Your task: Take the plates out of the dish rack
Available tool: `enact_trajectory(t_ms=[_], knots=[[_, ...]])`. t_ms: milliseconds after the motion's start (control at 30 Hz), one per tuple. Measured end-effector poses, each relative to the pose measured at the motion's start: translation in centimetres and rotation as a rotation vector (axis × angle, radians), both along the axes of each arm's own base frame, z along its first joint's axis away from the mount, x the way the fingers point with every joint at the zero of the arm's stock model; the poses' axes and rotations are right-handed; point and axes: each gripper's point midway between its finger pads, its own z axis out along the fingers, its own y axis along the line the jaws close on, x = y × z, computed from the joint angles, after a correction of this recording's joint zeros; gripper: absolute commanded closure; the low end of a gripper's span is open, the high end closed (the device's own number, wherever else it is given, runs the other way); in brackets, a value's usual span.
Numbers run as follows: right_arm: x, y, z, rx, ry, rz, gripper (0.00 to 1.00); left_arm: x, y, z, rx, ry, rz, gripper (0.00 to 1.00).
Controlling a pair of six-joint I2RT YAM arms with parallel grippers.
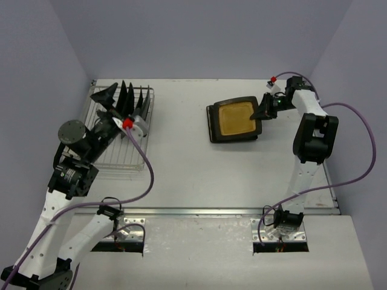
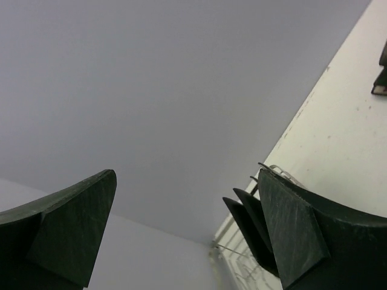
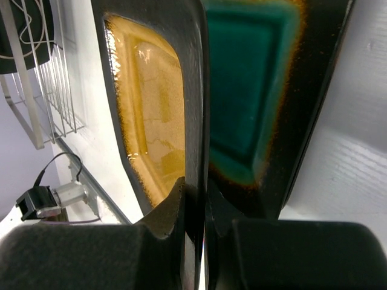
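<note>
The right gripper (image 3: 196, 208) is pinched narrow on the dark rim of the yellow plate (image 3: 151, 115), one finger on the glazed face and the other on the underside. From above, that plate lies tilted on the far right part of the table (image 1: 193, 175), on top of at least one other. The right wrist view shows a teal plate (image 3: 248, 90) right against it, so a small stack has been started there. The yellow plate has not yet fully settled on the one below. The left gripper (image 1: 109, 101) is spread wide and holds nothing. It hangs over the far end of the dish rack (image 1: 121, 158), which sits at the far left corner of the table, and its fingers point out towards the back wall. Just beside it, several dark plates (image 1: 136, 96) stand on edge between the wires at the rack's far end, while the near stretch of the rack looks bare. By my reckoning the job is partly done: at least two plates are out and stacked, and the upright ones are left to unload. The likely next steps are for the right jaws to let go of the yellow plate and for the left arm to take hold of one of the standing plates.
</note>
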Motion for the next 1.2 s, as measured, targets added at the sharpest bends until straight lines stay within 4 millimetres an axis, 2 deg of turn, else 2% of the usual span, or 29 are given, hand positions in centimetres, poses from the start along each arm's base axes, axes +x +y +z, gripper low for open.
enact_trajectory(t_ms=[33,100,300,433,600,633,700,833,967,1100,1200], knots=[[0.2,0.0,-0.4,0.006,0.010,-0.005,1.00,0.0,0.3,0.9,-0.059,0.014,0.019,0.00],[0.6,-0.1,-1.0,0.010,0.018,-0.009,1.00,0.2,0.6,1.1,-0.153,0.064,0.044,0.00],[2.1,-0.1,-2.2,0.025,0.016,-0.018,0.99,0.3,1.1,-1.9,-0.305,0.238,0.108,0.00],[3.0,0.0,-3.1,0.045,0.014,-0.015,0.91,0.3,1.2,-3.0,-0.355,0.296,0.136,0.00],[2.8,-0.1,-4.5,0.047,0.049,-0.014,0.83,0.5,1.3,-3.6,-0.399,0.334,0.160,0.00],[2.7,0.0,-4.7,0.047,0.057,-0.012,0.77,0.6,1.4,-3.7,-0.405,0.340,0.164,0.00],[2.5,0.0,-4.7,0.049,0.070,-0.011,0.54,0.7,1.4,-3.9,-0.414,0.349,0.171,0.00],[2.7,0.0,-4.4,0.024,0.063,-0.004,0.23,0.9,1.4,-4.4,-0.432,0.370,0.185,0.00],[3.0,0.5,-3.8,-0.011,0.057,0.003,0.13,1.4,2.0,-4.7,-0.463,0.419,0.250,0.00],[3.2,0.7,-3.6,-0.146,0.031,0.012,0.02,2.8,2.8,-3.7,-0.520,0.455,0.341,0.00],[3.5,0.5,-2.8,-0.304,-0.021,0.018,0.01,3.4,3.2,-4.2,-0.562,0.503,0.408,0.00]])
